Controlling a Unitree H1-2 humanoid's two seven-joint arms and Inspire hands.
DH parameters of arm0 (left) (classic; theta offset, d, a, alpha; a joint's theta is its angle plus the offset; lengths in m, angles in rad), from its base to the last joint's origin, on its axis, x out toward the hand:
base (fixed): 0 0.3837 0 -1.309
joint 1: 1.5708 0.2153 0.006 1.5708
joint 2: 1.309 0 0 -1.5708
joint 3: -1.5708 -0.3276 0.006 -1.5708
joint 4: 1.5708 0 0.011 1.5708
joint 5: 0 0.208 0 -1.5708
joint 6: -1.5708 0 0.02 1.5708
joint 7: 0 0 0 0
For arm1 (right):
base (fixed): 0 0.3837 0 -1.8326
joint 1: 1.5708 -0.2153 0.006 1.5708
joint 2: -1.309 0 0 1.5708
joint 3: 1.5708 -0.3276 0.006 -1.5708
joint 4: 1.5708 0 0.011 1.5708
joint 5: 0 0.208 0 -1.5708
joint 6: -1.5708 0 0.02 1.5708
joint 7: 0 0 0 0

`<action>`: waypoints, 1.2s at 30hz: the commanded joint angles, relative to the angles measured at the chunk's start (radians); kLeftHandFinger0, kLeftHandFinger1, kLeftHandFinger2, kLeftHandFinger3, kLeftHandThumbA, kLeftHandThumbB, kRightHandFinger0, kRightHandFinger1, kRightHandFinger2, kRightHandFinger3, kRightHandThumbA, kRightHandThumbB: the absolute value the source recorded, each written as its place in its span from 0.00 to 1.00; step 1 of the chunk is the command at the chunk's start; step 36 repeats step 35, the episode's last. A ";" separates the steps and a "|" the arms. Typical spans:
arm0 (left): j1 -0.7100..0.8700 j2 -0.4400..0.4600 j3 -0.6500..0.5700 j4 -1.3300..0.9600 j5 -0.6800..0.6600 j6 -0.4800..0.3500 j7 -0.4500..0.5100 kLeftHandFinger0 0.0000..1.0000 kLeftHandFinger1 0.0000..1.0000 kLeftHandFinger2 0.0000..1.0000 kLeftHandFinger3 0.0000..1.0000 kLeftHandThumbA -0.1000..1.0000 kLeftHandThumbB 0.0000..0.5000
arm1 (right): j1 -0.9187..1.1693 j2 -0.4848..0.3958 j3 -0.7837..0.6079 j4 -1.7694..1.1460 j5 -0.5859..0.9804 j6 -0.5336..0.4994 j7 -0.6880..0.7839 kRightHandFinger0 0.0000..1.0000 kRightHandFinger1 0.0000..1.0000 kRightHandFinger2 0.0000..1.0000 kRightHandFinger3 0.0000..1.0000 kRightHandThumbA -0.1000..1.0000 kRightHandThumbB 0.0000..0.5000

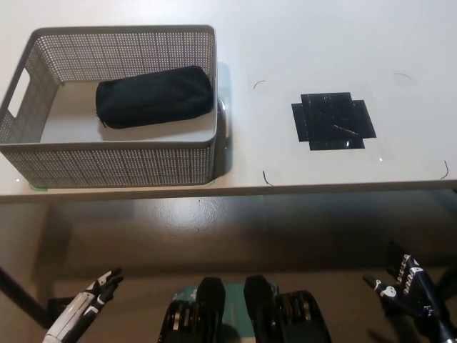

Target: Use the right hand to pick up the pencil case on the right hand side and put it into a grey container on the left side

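Note:
The black pencil case lies inside the grey mesh container on the table's left side, toward the container's right half. My black right hand hangs below the table's front edge at the lower right, fingers spread, holding nothing. My white left hand rests low at the lower left, also under the table edge, with its fingers apart and empty.
A patch of black tape marks the white table right of centre. Thin curved corner marks surround it. The floor shows under the table's front edge.

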 commanded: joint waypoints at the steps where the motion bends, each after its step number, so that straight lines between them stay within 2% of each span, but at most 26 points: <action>1: -0.012 0.008 0.010 -0.031 0.000 -0.010 0.029 1.00 1.00 1.00 1.00 1.00 0.81 | -0.036 -0.028 0.001 -0.009 0.006 -0.052 0.010 1.00 1.00 1.00 1.00 1.00 0.58; 7: -0.015 0.006 0.010 -0.033 0.006 -0.005 0.034 1.00 1.00 1.00 1.00 1.00 0.79 | -0.034 -0.029 0.002 -0.023 0.009 -0.036 0.010 1.00 1.00 1.00 1.00 1.00 0.58; 9: -0.019 0.006 0.011 -0.035 0.005 -0.004 0.035 1.00 1.00 1.00 1.00 1.00 0.78 | -0.037 -0.030 0.006 -0.023 0.002 -0.035 0.007 1.00 1.00 1.00 1.00 1.00 0.61; 13: -0.020 0.006 0.010 -0.038 0.006 0.003 0.034 1.00 1.00 1.00 1.00 1.00 0.79 | -0.036 -0.031 0.009 -0.032 0.004 -0.031 0.012 1.00 1.00 1.00 1.00 1.00 0.58; 17: -0.015 0.007 0.011 -0.034 0.010 0.004 0.038 1.00 1.00 1.00 1.00 1.00 0.80 | -0.029 -0.031 0.022 -0.038 -0.021 -0.031 -0.004 1.00 1.00 1.00 1.00 1.00 0.62; 20: -0.018 0.007 0.011 -0.043 0.006 0.019 0.035 1.00 1.00 1.00 1.00 1.00 0.74 | -0.028 -0.031 0.028 -0.045 -0.028 -0.029 -0.010 1.00 1.00 1.00 1.00 1.00 0.55; 21: -0.024 0.008 0.010 -0.042 0.005 0.022 0.034 1.00 1.00 1.00 1.00 1.00 0.74 | -0.030 -0.032 0.032 -0.049 -0.033 -0.024 -0.013 1.00 1.00 1.00 1.00 1.00 0.55; 23: -0.028 0.011 0.006 -0.043 0.016 0.013 0.039 1.00 1.00 1.00 1.00 1.00 0.76 | -0.028 -0.036 0.043 -0.058 -0.054 -0.032 -0.020 1.00 1.00 1.00 1.00 1.00 0.48; 25: -0.033 0.012 0.006 -0.044 0.009 0.014 0.033 1.00 1.00 1.00 1.00 1.00 0.78 | -0.025 -0.034 0.042 -0.072 -0.050 -0.026 -0.022 1.00 1.00 1.00 1.00 1.00 0.47; 27: -0.034 0.014 0.004 -0.047 0.012 0.016 0.033 1.00 1.00 1.00 1.00 1.00 0.73 | -0.017 -0.030 0.039 -0.088 -0.041 -0.017 -0.020 1.00 1.00 1.00 1.00 1.00 0.51; 28: -0.033 0.015 0.004 -0.050 0.012 0.015 0.032 1.00 1.00 1.00 1.00 1.00 0.66 | -0.012 -0.029 0.040 -0.095 -0.042 -0.013 -0.019 1.00 1.00 1.00 1.00 1.00 0.51; 30: -0.031 0.018 0.002 -0.054 0.016 0.018 0.032 1.00 1.00 1.00 1.00 1.00 0.65 | -0.009 -0.029 0.043 -0.092 -0.046 -0.016 -0.019 1.00 1.00 1.00 1.00 1.00 0.50; 34: -0.020 0.019 0.001 -0.067 0.014 0.030 0.029 1.00 1.00 1.00 1.00 1.00 0.55 | 0.006 -0.023 0.044 -0.098 -0.049 -0.017 -0.024 1.00 1.00 1.00 1.00 1.00 0.51; 36: -0.011 0.019 0.000 -0.067 0.017 0.023 0.030 1.00 1.00 1.00 1.00 0.99 0.54 | 0.018 -0.023 0.047 -0.104 -0.056 -0.022 -0.026 1.00 1.00 1.00 1.00 1.00 0.50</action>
